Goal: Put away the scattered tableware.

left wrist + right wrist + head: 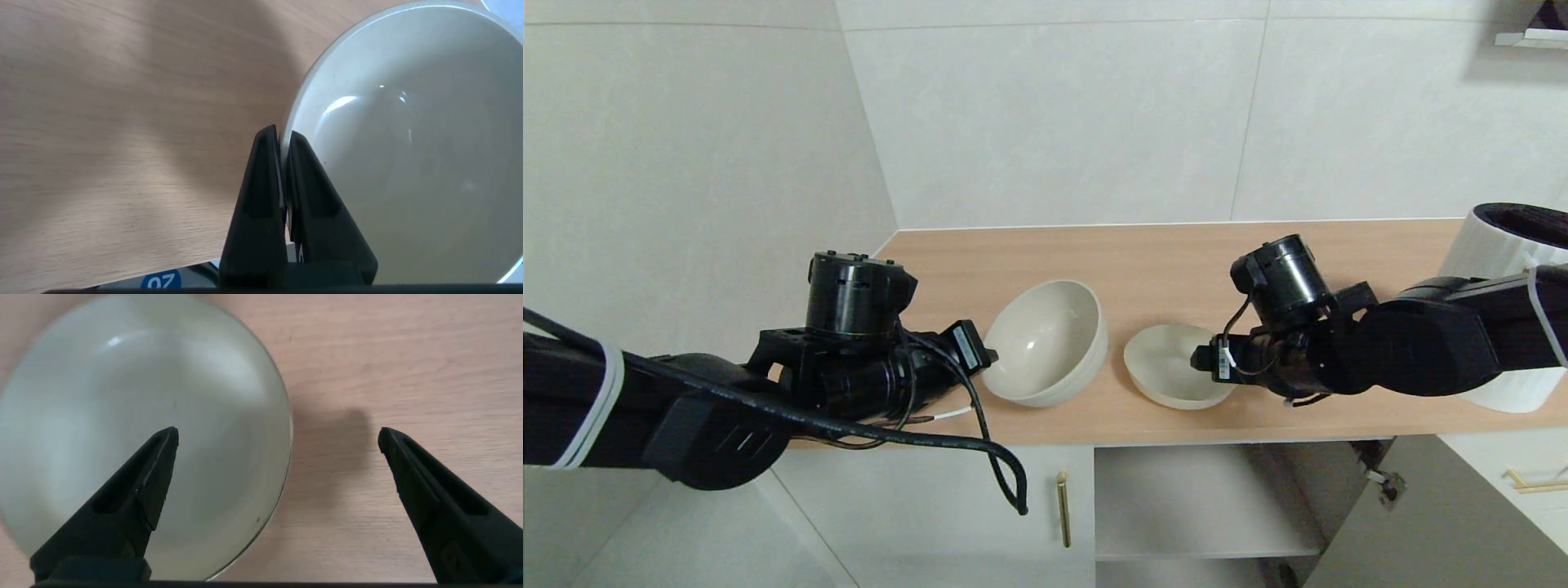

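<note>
Because the tabletop [1176, 253] is hard, any slip is costly: the large bowl [1045, 339], tipped up with its rim clamped between the left jaws, could be twisted out of so thin a pinch, while the small dish [147, 384], its rim lying between the spread right jaws, could be pushed aside.

Bright even light, white glints inside the bowl [409, 147], soft shadows across the counter [122, 122], mild wide-angle stretch at frame edges.
</note>
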Robot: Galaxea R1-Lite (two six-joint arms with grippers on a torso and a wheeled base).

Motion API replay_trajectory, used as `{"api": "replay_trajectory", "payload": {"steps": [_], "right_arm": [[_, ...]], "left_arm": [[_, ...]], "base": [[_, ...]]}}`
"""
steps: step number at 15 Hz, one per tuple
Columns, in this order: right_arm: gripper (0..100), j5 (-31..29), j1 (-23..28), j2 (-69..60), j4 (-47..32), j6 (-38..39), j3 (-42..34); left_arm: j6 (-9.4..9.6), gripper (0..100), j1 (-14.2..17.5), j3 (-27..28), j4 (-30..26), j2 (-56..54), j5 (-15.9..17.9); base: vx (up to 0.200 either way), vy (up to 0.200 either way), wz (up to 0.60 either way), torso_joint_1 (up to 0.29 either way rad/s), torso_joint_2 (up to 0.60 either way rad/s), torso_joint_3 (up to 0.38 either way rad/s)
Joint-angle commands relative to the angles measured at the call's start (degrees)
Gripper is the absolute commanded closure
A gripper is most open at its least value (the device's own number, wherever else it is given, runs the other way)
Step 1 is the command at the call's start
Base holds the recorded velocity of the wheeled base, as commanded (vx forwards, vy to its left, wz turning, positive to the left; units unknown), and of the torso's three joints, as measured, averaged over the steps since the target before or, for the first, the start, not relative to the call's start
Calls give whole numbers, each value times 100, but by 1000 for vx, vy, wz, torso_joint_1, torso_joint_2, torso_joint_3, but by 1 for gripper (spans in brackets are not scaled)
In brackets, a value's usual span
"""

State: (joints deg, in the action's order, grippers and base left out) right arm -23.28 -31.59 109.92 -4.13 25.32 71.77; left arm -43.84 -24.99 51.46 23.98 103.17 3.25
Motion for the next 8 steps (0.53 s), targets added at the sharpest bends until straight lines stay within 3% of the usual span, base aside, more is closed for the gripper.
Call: {"api": "replay_trajectory", "payload": {"steps": [1,4,5,8], "right_arm": [[0,-1,12,100,0,-1,4],[0,-1,3,82,0,17,13],[100,-1,3,73,0,26,13],[100,8,3,47,0,34,13]], "left_arm": [[-2,100,3,-4,2,-7,0],[-2,100,3,-4,2,-7,0],[-2,100,3,-4,2,-7,0],[-2,100,3,-4,2,-16,0]], "base": [[0,0,0,0,0,0],[0,0,0,0,0,0],[0,0,0,0,0,0],[0,0,0,0,0,0]]}}
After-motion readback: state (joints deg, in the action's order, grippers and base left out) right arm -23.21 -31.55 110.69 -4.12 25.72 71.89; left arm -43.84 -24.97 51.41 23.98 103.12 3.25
